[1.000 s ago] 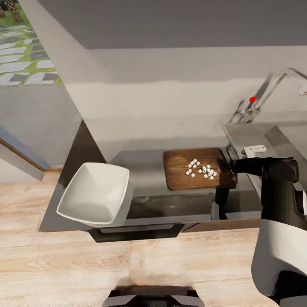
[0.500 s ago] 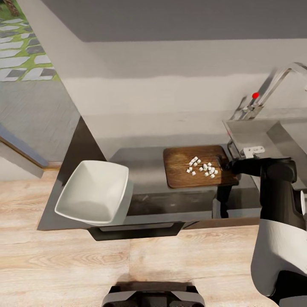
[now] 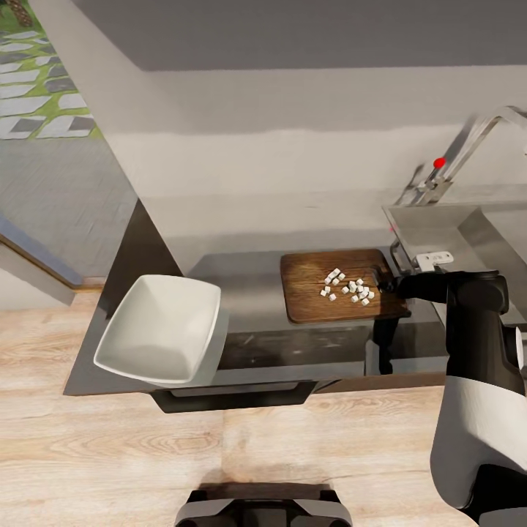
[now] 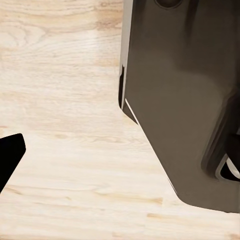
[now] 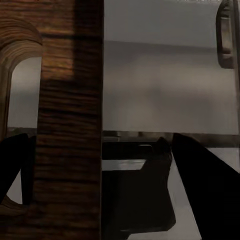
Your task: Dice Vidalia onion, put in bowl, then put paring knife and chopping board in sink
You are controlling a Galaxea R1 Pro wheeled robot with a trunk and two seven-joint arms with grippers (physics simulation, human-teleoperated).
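Right gripper [image 3: 389, 284] is at the slot-handle end of the chopping board [image 3: 311, 293]. In the right wrist view one dark finger [image 5: 15, 165] sits each side of the wood [image 5: 70, 125], so it straddles the board edge, but the jaws are still open. Diced onion [image 3: 348, 288] is piled on the board near the gripper end. The bowl [image 3: 161, 338] sits well apart at the other end of the bench [image 3: 285, 351], standing within its front edge.

Likely step: grip the board, carry it to the bowl and tip the dice in. Keep the board level while moving, since the loose cubes will slide. Tilt only once the far edge is over the bowl rim, and tilt slowly. The bowl stands steady, but don't bump it.

Paring knife: can't make it out. The sink [image 3: 439, 227] is cut off at the frame edge and its basin is only partly in view. For the left gripper, just a dark tip [image 4: 9, 155] over the wood floor [image 4: 65, 100] shows, so I can't tell its state.
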